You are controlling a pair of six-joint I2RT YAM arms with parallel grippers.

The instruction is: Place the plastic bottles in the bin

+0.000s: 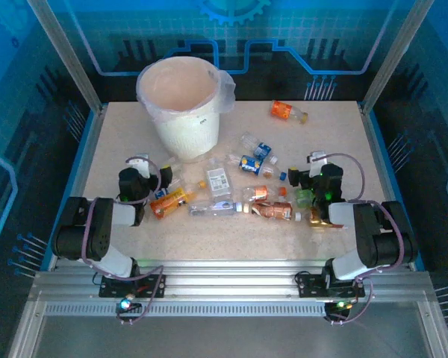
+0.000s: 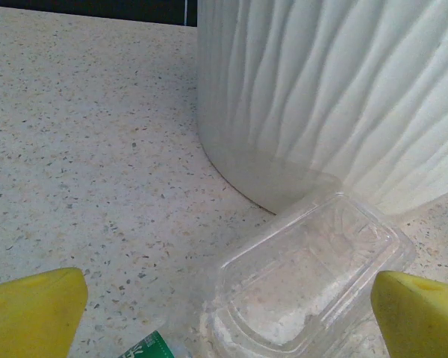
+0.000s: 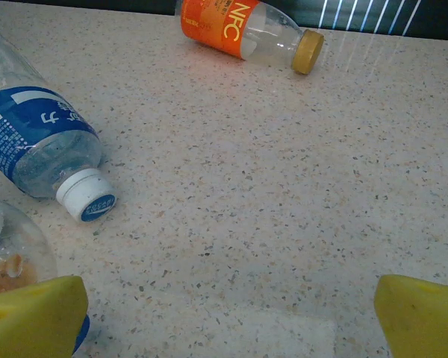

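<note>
The open left end effector [image 2: 224,321] should centre on the crushed clear bottle [image 2: 306,283] by the bin [image 2: 336,97] before closing; the right end effector [image 3: 224,313] hangs open too.

left gripper [image 2: 228,302], between jaws: crushed clear plastic bottle [image 2: 313,283] fills right half; left half bare
ahead of left jaws: white ribbed round bin [image 2: 336,97] blocks; speckled tabletop [image 2: 82,164] free to its left
right gripper [image 3: 228,306], between jaws: bare tabletop, free
ahead-left of right jaws: clear blue-labelled white-capped bottle [image 3: 37,145]
far ahead: orange-labelled bottle [image 3: 246,30]
</note>
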